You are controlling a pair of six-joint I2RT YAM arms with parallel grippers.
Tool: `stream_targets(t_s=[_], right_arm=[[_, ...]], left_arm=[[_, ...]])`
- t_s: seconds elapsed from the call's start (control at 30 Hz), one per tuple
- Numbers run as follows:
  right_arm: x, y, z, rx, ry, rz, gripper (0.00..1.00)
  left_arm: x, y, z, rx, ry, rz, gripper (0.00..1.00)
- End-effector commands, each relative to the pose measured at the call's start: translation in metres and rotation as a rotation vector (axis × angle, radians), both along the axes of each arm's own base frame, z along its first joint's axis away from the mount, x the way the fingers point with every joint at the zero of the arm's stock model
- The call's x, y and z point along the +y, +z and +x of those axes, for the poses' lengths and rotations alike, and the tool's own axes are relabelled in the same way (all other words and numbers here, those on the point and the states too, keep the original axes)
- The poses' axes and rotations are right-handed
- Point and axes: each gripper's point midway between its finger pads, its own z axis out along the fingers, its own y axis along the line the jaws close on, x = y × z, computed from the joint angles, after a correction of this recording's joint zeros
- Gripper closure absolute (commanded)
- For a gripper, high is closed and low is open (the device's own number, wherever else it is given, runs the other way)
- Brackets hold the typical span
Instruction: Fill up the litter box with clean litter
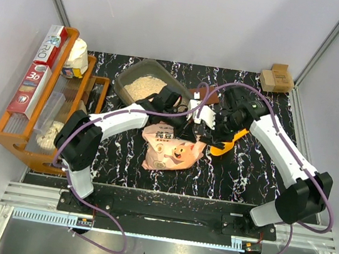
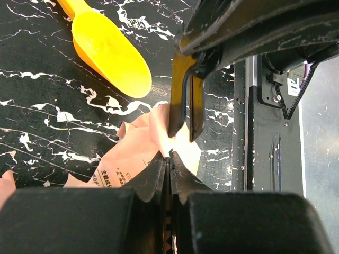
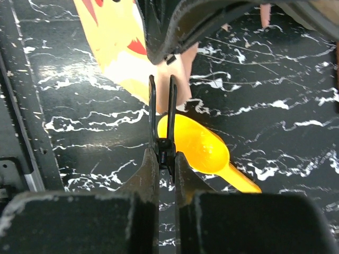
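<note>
The litter box (image 1: 128,74) sits at the upper middle of the table (image 1: 248,171), with a pale layer of litter (image 1: 144,87) spread inside. Just below it lies the pink bag (image 1: 170,147) (a cat is printed on its front). The left gripper (image 2: 169,156) is clamped on the pink bag's top edge. The right gripper (image 3: 161,87) holds a black clip close beside it. A yellow scoop (image 3: 198,145) lies on the table just right of the pink bag.

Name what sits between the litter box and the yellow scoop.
Top view: the left gripper, shut on the pink bag, lies between the litter box and the scoop.
</note>
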Motion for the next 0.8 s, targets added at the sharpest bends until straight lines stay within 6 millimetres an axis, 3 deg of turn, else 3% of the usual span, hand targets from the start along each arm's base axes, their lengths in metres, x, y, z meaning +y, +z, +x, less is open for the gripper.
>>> stream_targets(t_s=[0.0,0.27,0.53,0.77], right_arm=[[-0.009,0.019,0.016,-0.15,-0.05,-0.015,1.0],[-0.013,0.02,0.02,-0.14,-0.114,0.02,1.0],[-0.005,0.006,0.003,-0.032,-0.055,0.044,1.0],[-0.004,0.001,0.0,0.002,-0.045,0.035,1.0]], left_arm=[[-0.013,0.028,0.001,-0.075,-0.038,-0.107,0.99],[-0.012,0.028,0.001,-0.069,-0.032,-0.109,0.99],[-0.012,0.029,0.003,-0.07,-0.021,-0.111,0.98],[-0.012,0.029,0.002,-0.071,-0.022,-0.112,0.98]])
